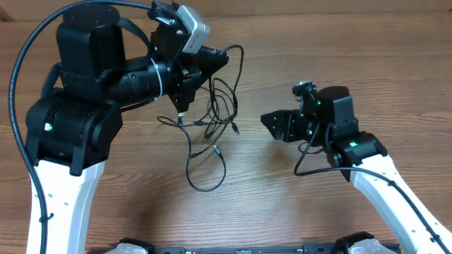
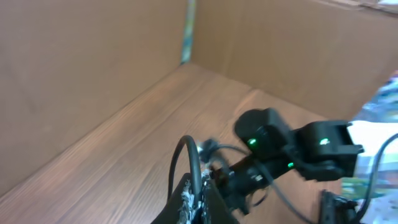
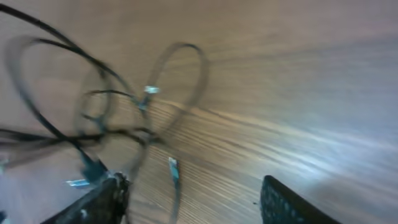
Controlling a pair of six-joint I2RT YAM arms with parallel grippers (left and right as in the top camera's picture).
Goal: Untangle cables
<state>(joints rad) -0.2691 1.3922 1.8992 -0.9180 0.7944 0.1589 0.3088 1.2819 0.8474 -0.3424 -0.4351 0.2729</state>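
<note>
Several tangled cables (image 1: 212, 121) on the table (image 1: 282, 42), left gripper (image 1: 220, 61) tight on them, right gripper (image 1: 270, 124) agape nearby

Overhead: fixed above, facing straight down on table (image 1: 296, 42), left arm (image 1: 92, 92) and right arm (image 1: 339, 134). Left wrist: high, looking across at right arm (image 2: 292, 149). Right wrist: close over wood, blurred; shares cables (image 3: 148, 92) with overhead.

Wood-grain table (image 1: 282, 219) is filling the whole overhead shot, with the brown grain running side to side. Plain brown cardboard panels (image 2: 81, 74) are standing up along its far edge, meeting at a corner where a pale seam (image 2: 186, 31) is showing. Soft whitish glare (image 3: 336, 143) is bouncing off the tabletop in the right wrist view, which is looking kinda blurry.
</note>
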